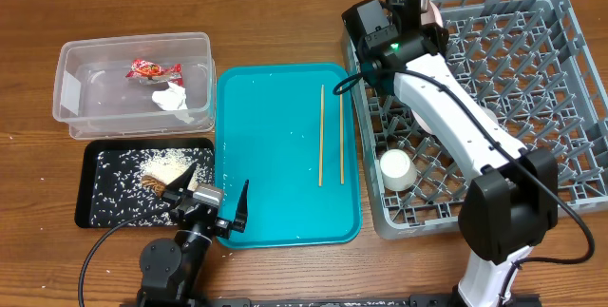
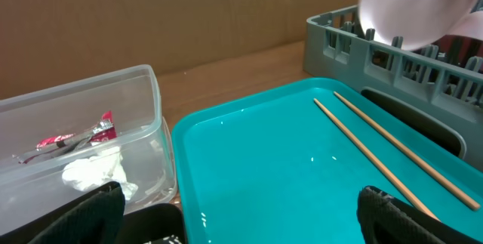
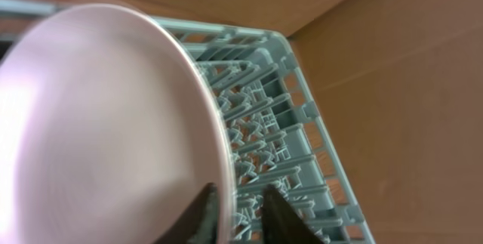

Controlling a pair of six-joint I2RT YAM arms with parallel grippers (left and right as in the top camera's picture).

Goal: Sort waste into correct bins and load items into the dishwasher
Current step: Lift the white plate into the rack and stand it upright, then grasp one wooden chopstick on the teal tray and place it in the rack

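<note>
My right gripper (image 1: 425,10) is opening at the rim of the pinkish-white bowl (image 3: 98,131), which is tilted over the far left corner of the grey dish rack (image 1: 532,79). The bowl also shows in the left wrist view (image 2: 415,6). A small white cup (image 1: 394,167) sits in the rack's near left part. Two chopsticks (image 1: 321,136) lie on the teal tray (image 1: 275,174). My left gripper (image 1: 211,202) is open and empty, low over the tray's near left corner. The red wrapper (image 1: 152,69) and white tissue (image 1: 173,98) lie in the clear tub (image 1: 68,107). Rice (image 1: 166,164) and a brown scrap (image 1: 152,185) lie in the black tray (image 1: 84,188).
A white round item (image 1: 478,117) in the rack is mostly hidden under my right arm. A few rice grains are scattered on the teal tray and on the wooden table. A brown cardboard wall stands behind the rack. The grey metal bowl is out of view.
</note>
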